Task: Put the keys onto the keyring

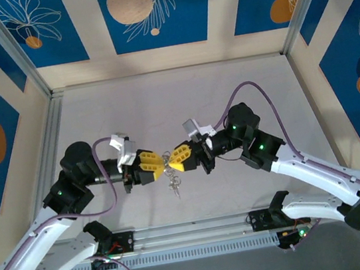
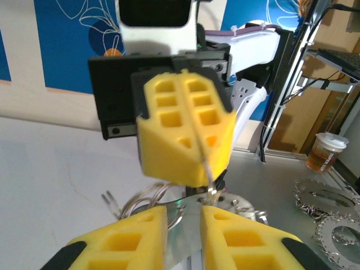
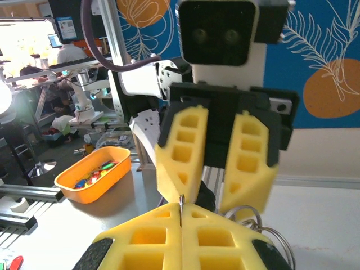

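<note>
- Right claw [image 3: 181, 209]: fingers pressed together, with a thin metal wire pinched in the seam. It looks like part of the keyring [image 2: 143, 198], but the pinch point is too fine to confirm.
- Left claw [image 2: 184, 211]: fingers apart with a clear gap, tip to tip with the right claw. Can't tell whether it touches any wire.
- Keyring: held up between the two claws, above the tabletop [image 1: 227, 88]. Its loops are blurred in the left wrist view and cut off by the yellow finger in the right wrist view.
- Keys [image 1: 175, 184]: a small silvery cluster hanging just below the claw tips. They're too small to count or tell apart.
- Background, right wrist view: an orange tray [image 3: 93, 174] of small coloured bits. The screen [image 3: 66, 25] behind it has text too small to read.
- Background, left wrist view: a lidded cup [image 2: 326, 152] with no legible label. Toothed metal discs [image 2: 323, 198] sit beside it, partly cut off by the frame edge.
</note>
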### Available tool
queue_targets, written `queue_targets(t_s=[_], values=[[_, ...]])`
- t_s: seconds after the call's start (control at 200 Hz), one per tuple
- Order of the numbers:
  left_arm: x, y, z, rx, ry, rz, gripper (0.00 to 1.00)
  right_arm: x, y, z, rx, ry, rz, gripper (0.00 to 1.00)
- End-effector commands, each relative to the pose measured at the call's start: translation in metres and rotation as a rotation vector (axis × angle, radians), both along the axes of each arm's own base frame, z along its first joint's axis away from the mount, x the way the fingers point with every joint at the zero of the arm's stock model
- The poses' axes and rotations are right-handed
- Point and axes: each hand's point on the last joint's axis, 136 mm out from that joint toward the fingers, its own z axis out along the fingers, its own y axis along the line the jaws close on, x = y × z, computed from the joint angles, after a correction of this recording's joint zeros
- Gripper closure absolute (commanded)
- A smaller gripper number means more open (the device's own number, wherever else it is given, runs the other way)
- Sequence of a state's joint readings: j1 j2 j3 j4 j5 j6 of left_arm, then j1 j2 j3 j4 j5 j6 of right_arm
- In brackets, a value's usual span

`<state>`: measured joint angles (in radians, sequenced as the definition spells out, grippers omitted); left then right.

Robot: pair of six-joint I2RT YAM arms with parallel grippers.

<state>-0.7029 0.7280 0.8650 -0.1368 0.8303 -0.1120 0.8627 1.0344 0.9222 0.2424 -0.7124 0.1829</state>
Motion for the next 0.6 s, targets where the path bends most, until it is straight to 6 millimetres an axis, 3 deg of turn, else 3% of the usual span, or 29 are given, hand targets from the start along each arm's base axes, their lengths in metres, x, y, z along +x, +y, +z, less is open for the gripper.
queue_targets(t_s=[0.0, 0.595], values=[[0.000, 0.005, 0.011, -0.014, -0.053, 0.028, 0.78, -0.010, -0.006, 0.010, 0.034, -0.044, 0.024, 1.00], [-0.009, 0.005, 0.023, -0.049, -0.070, -0.015, 0.83, 0.011, 0.001, 0.004, 0.012, -0.039, -0.092, 1.00]])
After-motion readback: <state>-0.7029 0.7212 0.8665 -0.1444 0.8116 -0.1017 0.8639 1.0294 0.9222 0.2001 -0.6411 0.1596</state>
